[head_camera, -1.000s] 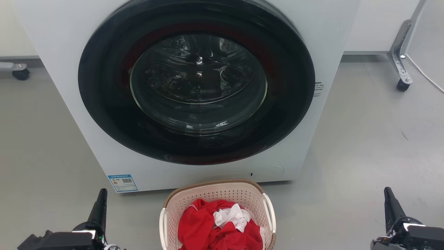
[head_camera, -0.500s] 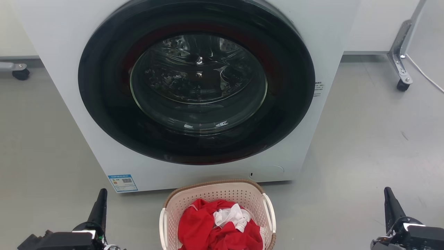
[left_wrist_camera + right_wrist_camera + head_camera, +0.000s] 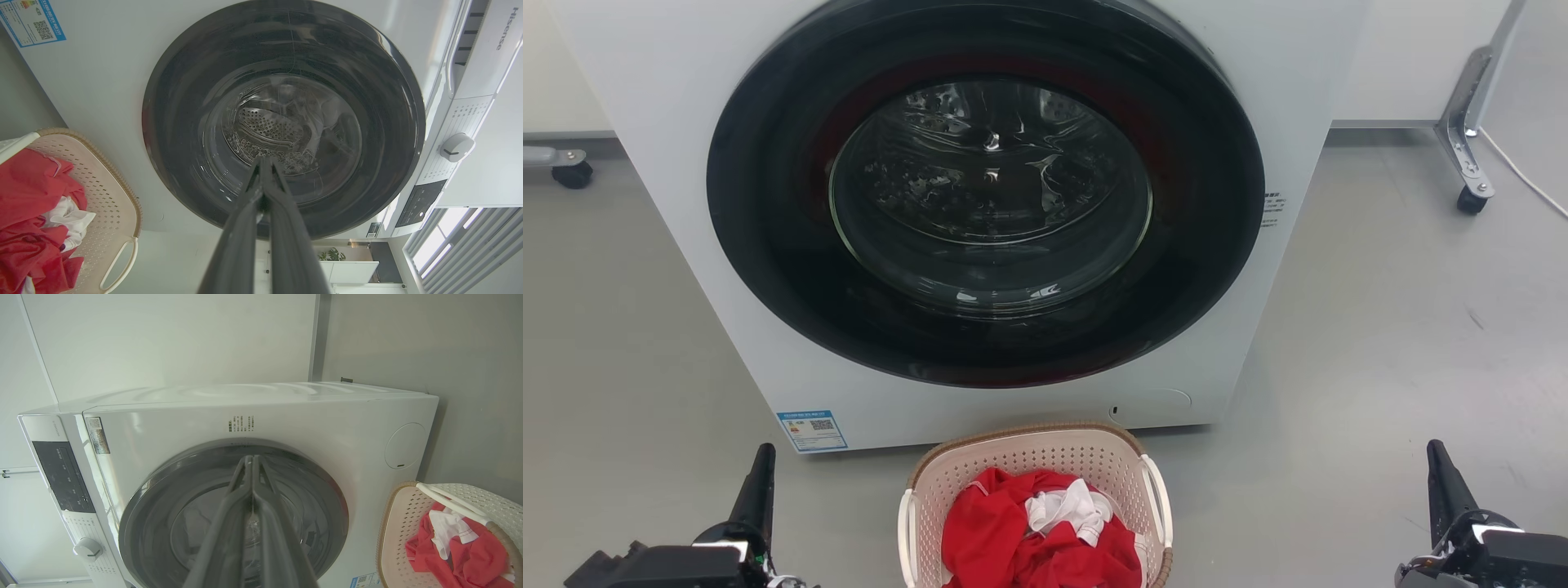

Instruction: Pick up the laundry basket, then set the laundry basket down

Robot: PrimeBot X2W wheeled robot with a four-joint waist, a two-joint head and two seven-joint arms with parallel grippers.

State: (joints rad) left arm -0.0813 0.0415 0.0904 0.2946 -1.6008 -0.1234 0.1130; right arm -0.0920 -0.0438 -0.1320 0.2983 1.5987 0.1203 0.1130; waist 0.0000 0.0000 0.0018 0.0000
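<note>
In the head view nothing has shifted this last second: the laundry basket [image 3: 1029, 457] sits on the floor [image 3: 1380, 343] before the washing machine [image 3: 670, 98], between my left pincer [image 3: 760, 482] and right pincer [image 3: 1441, 482], fitting pre-lift or post-set-down alike; the left wrist view, then the right, shows each pincer closed, empty.

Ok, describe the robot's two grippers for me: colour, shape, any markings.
The left gripper and right gripper match: each has two long, matte dark grey fingers tapering to thin tips, rising from a black blocky body with silver-white trim. I can make out no markings.
</note>
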